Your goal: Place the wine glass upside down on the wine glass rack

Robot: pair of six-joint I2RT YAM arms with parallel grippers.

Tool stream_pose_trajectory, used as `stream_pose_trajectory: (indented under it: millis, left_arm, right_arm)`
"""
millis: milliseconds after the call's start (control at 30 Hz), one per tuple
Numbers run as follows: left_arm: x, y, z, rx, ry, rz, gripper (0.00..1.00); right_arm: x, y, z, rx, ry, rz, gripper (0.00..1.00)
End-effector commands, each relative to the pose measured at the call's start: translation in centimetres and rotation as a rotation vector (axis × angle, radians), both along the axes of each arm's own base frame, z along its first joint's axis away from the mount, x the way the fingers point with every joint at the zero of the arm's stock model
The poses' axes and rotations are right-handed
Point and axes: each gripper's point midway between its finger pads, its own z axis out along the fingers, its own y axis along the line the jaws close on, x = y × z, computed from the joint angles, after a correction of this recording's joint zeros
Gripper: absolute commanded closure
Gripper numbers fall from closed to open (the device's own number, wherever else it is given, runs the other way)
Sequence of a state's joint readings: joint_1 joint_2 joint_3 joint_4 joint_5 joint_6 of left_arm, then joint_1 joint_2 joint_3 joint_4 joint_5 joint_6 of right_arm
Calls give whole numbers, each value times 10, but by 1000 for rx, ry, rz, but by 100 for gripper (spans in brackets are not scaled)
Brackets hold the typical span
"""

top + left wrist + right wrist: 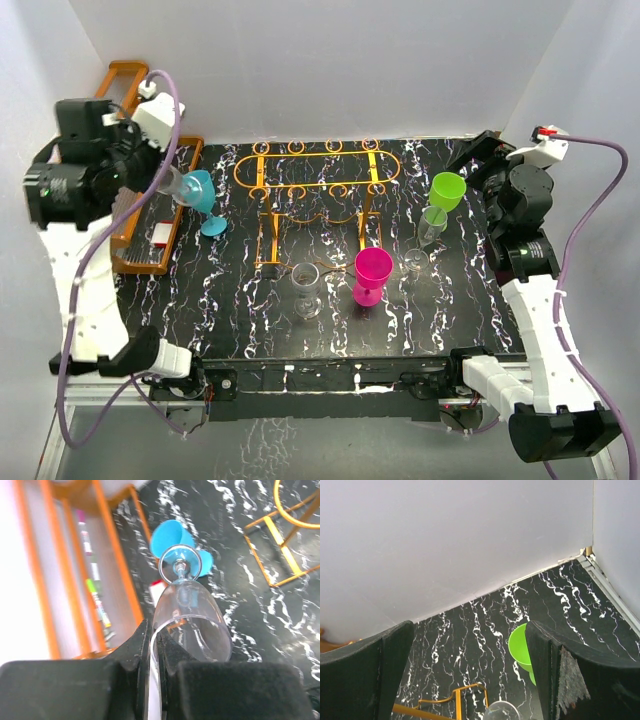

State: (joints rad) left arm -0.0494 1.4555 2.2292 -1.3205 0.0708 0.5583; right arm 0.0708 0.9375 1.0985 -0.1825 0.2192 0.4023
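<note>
Black marble-patterned table [230,320] veined in white, boxed in by plain white walls. At the far left, the left gripper [155,640] has its jaws pressed together on the rim of a clear wine glass [195,620], pinching the thin bowl wall between the two fingers. The glass lies tipped on its side in the air, stem and round foot [180,562] pointing away from the claw. Holding it by the rim probably keeps the foot free to slide into a rail slot, bowl hanging down.

Just beyond the foot stands a blue glass [172,535]. An orange wooden shelf [140,266] sits to the left, against the wall. The wine glass rack [318,186], thin orange wire on slim legs, stands well apart to the right at mid-table, nothing hanging from it.

Nearer than the rack stand another clear glass [308,288] and a pink glass [372,270]. At the far right, the right gripper [469,640] hovers with jaws spread wide, holding nothing, above a green glass [520,647].
</note>
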Motion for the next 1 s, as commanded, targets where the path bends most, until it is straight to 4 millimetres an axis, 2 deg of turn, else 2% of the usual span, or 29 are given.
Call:
stream_pose_trajectory:
  millis: [0, 100, 167, 233, 400, 500, 567, 633, 700, 800, 900, 967]
  left_arm:
    - [-17, 25, 46, 135, -164, 46, 100]
    - [-14, 19, 103, 98, -473, 40, 100]
    - [-13, 9, 126, 44, -530, 6, 100]
    - [2, -6, 128, -22, -499, -45, 100]
    - [7, -45, 145, -220, -562, -172, 100]
    - [10, -57, 163, -303, -613, -207, 100]
    - [16, -71, 168, -341, -634, -286, 100]
    - [23, -91, 170, -342, -668, -428, 100]
    - [37, -101, 177, -372, -739, -488, 100]
    - [40, -100, 212, -406, -981, -503, 100]
    - [20, -105, 232, -376, -1279, -603, 100]
    - [3, -114, 232, -316, -1438, -701, 100]
  right_arm:
    - [-5, -5, 42, 16, -105, -31, 2]
    - [3, -5, 37, 15, -87, -34, 2]
    - [5, -3, 38, 18, -87, -24, 2]
    - [4, -3, 41, 22, -96, -19, 2]
    - [-3, -4, 54, 20, -142, -24, 2]
    - [-3, -4, 57, 15, -147, -22, 2]
    - [-1, 0, 57, 16, -147, 1, 2]
    - [3, 14, 62, 9, -169, 75, 2]
    - [5, 32, 72, -6, -206, 180, 2]
    - [6, 65, 88, -20, -257, 364, 2]
    - [2, 93, 104, -8, -298, 528, 2]
    - [-5, 109, 114, 17, -334, 630, 2]
